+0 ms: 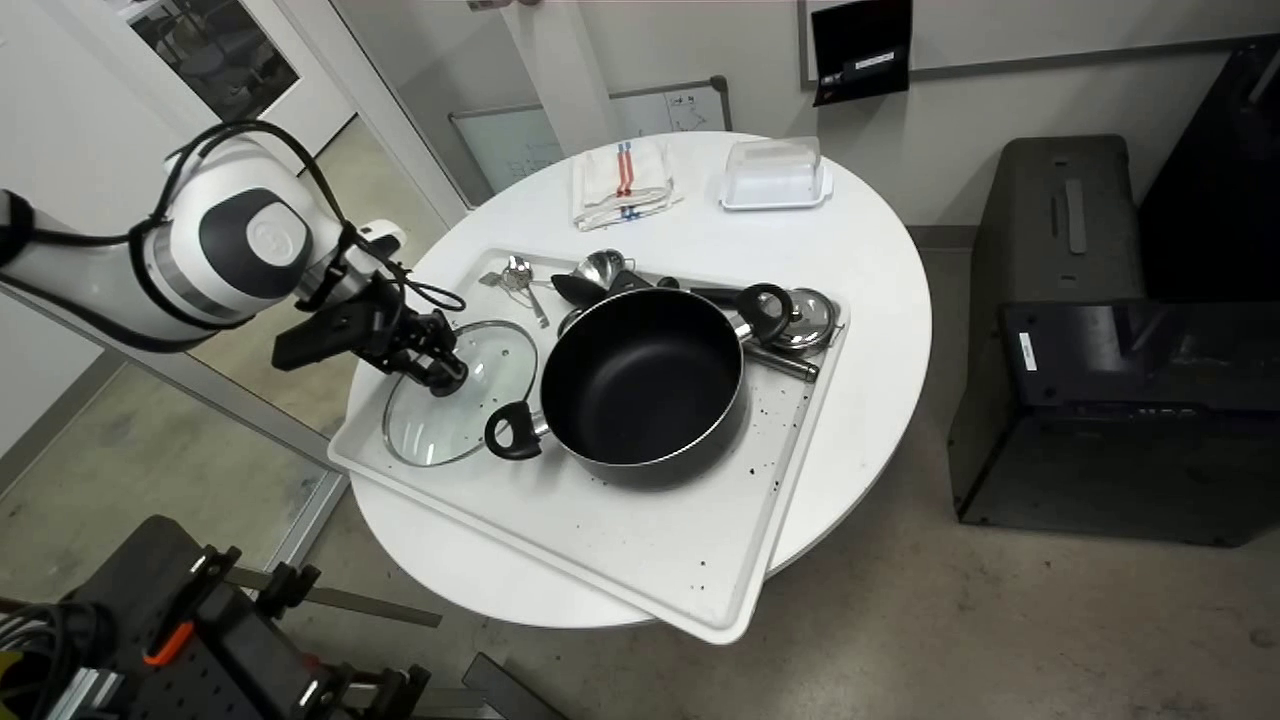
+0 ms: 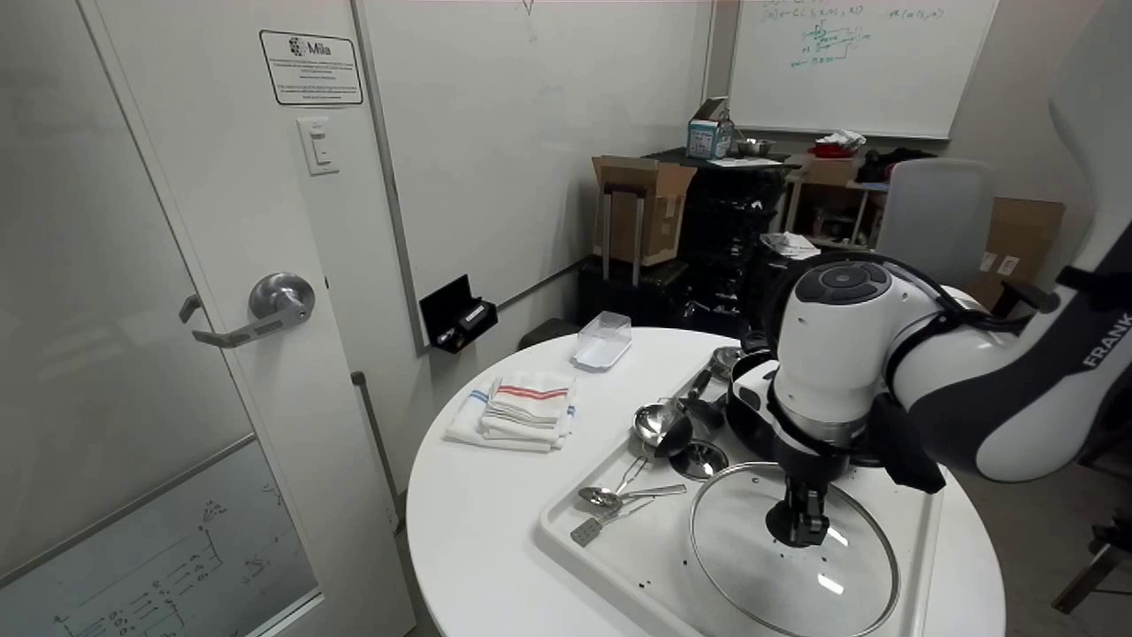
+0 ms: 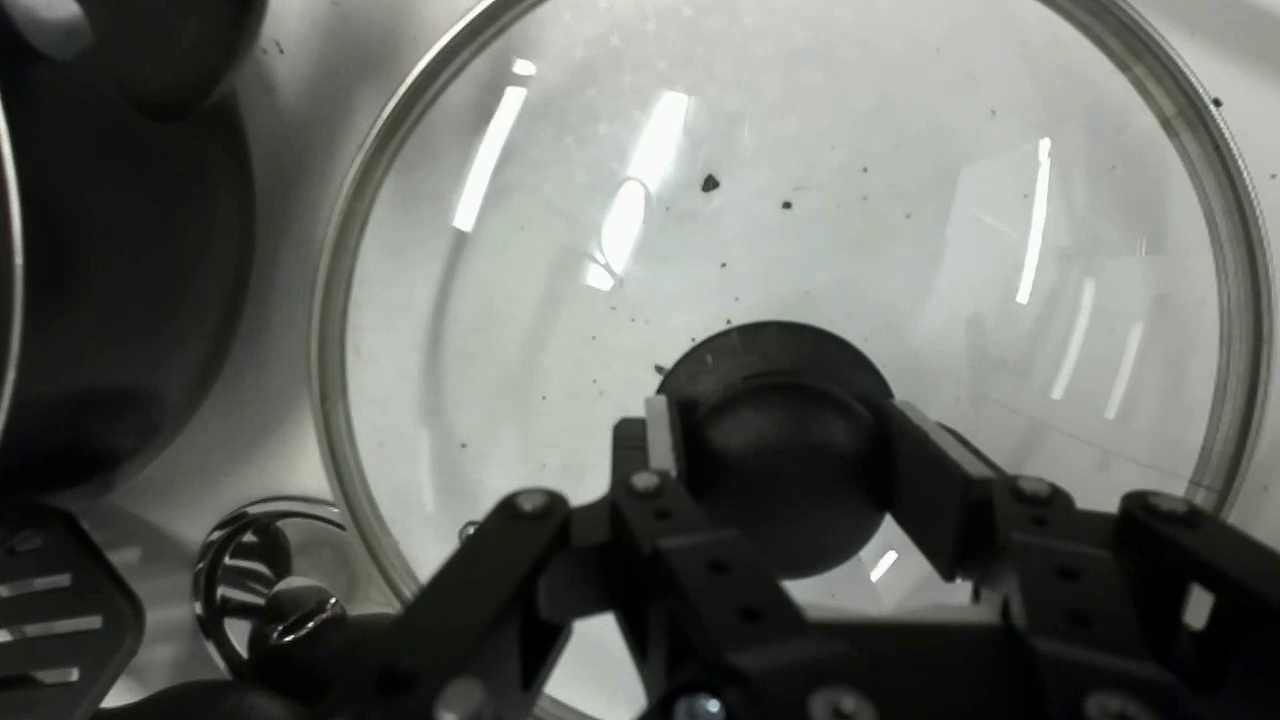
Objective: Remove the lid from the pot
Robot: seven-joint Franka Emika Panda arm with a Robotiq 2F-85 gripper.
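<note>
The lid [image 1: 490, 372] is a clear glass disc with a metal rim and a dark knob. It is off the pot, above or on the tray beside it; I cannot tell whether its rim touches the tray. It also shows in an exterior view [image 2: 769, 588] and in the wrist view [image 3: 800, 250]. My gripper [image 3: 785, 440] has a finger against each side of the knob and is shut on it. The gripper also shows in both exterior views [image 1: 443, 370] [image 2: 800, 524]. The black pot [image 1: 645, 380] stands uncovered, its dark inside showing. Its side shows in the wrist view [image 3: 130, 290].
The white tray [image 1: 640, 545] holds the pot and metal utensils, with spoons [image 1: 518, 275], a small strainer [image 1: 600, 268] and a shiny round piece [image 1: 808, 320]. Folded towels [image 1: 625, 185] and a clear-topped dish [image 1: 773, 178] stand on the round white table [image 1: 880, 300] beyond the tray.
</note>
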